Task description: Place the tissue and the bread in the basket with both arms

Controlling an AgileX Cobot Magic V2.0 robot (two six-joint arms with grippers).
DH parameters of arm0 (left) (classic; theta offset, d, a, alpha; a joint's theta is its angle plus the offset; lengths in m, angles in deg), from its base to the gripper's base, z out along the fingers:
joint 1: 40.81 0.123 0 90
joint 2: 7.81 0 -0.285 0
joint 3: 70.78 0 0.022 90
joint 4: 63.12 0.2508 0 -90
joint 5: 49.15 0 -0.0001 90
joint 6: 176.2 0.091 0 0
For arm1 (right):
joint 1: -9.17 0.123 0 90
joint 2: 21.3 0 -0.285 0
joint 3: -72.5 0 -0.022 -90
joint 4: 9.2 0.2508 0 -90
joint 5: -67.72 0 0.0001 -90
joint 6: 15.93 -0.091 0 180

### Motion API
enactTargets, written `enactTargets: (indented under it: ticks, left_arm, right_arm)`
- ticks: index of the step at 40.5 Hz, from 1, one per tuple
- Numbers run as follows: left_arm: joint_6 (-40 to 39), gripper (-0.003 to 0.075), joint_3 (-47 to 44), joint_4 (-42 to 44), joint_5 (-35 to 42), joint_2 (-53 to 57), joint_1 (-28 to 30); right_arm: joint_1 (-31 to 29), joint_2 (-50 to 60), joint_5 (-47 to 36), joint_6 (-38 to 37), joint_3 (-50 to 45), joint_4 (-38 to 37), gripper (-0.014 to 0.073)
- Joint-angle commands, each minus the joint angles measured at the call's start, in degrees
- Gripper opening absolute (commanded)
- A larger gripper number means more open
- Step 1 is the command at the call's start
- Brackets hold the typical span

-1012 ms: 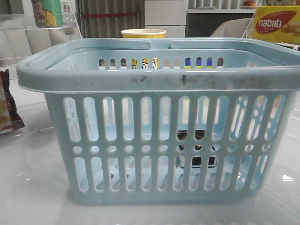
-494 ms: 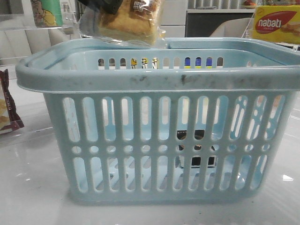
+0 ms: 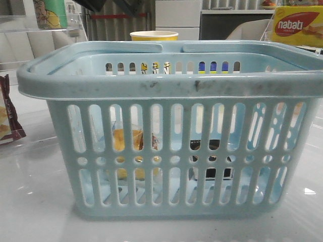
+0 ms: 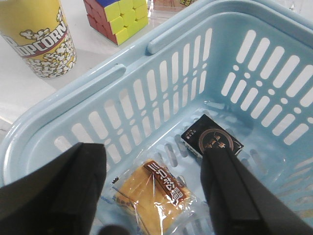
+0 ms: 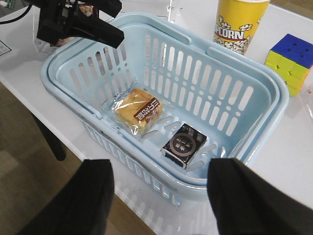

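Two items lie in the basket [image 5: 68, 88]: bread [image 5: 138, 113] left, tissue [image 5: 184, 145] right. Left gripper [image 4: 151, 193] and right gripper [image 5: 161, 196] hang overhead, jaws apart and empty. You lift both straight up, clear of the rim.

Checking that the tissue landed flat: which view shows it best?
The right wrist view: the small black rectangular tissue pack lies unobstructed. In the left wrist view an end-effector finger overlaps it; in the front view, only dark patches behind slots.

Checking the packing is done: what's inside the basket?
In the basket: bread and tissue, lying apart on the floor. What's beneath either isn't visible.
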Motion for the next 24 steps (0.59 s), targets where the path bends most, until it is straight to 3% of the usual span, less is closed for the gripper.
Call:
enactTargets:
  ticks: [1, 11, 24]
  left_arm:
    - [0.0, 0.0488, 1.5, -0.2, 2.2, 4.2, -0.2]
    - [0.0, 0.0488, 0.9, -0.2, -7.5, 15.6, -0.2]
    - [0.0, 0.0488, -9.8, -0.5, -9.3, 33.7, -0.2]
  right_arm:
    - [0.1, -0.2, -4.6, 0.4, 1.5, 1.3, 0.0521]
    - [0.1, -0.2, -4.6, 0.4, 1.5, 1.3, 0.0521]
    - [0.1, -0.2, -4.6, 0.4, 1.5, 1.3, 0.0521]
